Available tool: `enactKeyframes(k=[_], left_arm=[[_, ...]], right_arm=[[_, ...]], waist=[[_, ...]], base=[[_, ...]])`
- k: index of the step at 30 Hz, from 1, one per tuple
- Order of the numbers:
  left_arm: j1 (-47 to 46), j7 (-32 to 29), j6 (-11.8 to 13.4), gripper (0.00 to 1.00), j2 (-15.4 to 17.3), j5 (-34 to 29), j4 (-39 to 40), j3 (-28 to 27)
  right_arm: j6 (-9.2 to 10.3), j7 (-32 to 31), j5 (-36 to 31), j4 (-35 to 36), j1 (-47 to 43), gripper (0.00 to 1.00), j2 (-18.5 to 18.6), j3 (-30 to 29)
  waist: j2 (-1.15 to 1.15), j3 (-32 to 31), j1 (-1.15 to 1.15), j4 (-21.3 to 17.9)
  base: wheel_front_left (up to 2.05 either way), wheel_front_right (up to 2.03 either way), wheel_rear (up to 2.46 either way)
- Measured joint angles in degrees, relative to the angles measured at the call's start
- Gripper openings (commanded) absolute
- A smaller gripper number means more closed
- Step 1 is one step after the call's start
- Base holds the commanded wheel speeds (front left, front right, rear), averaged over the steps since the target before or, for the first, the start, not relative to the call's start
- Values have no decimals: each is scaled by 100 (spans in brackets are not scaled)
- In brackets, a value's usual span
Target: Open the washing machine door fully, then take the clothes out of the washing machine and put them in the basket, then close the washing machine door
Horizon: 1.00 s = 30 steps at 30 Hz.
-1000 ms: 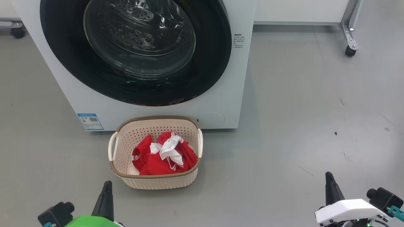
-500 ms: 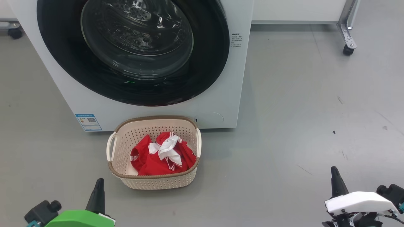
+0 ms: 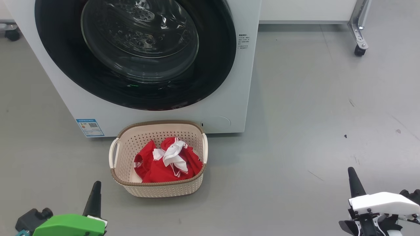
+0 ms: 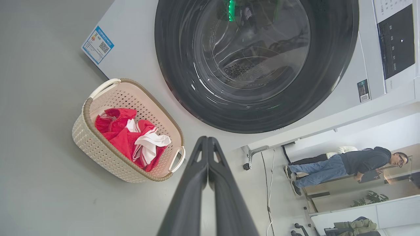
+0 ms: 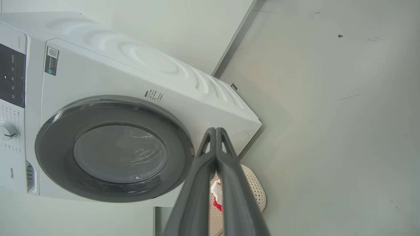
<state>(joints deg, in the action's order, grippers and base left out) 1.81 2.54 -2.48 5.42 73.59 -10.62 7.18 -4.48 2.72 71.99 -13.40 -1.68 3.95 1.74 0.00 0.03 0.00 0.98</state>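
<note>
Much open floor [image 3: 295,131] surrounds the basket [image 3: 157,124] just beside the washing machine [image 3: 244,82]; left gripper [image 3: 95,187] and right gripper [image 3: 352,173] pressed together, holding nothing

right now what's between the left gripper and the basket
Just bare grey floor. In the head view the left gripper, shut, sits low and to the left of the basket, apart from it, with nothing lying in the gap.

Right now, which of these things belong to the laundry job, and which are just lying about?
Part of the job:
washing machine
washing machine door, shut
red clothes
cream basket holding them

Just about:
metal frame leg on a caster
person standing in the background
</note>
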Motion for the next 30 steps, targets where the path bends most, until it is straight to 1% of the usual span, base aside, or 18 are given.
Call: enactKeyframes(k=[18,20,26,30], left_arm=[[-225,-254,-238,0,2,1299,-201,-357],[-243,-258,-246,0,2,1466,-223,-391],[-328,-374,-341,0,2,1891,-312,-523],[-365,-434,-394,0,2,2196,-357,-594]], right_arm=[[-103,-301,1390,-88,249,0,66,-267],[-143,-323,1544,-93,276,0,67,-293],[-153,-430,2013,-123,367,0,93,-372],[-199,-486,2317,-143,412,0,119,-441]], waist=[[0,11,0,-60],[0,12,0,-66],[0,16,0,-86],[0,18,0,-99]], base=[[0,0,0],[0,0,0],[0,0,0],[0,0,0]])
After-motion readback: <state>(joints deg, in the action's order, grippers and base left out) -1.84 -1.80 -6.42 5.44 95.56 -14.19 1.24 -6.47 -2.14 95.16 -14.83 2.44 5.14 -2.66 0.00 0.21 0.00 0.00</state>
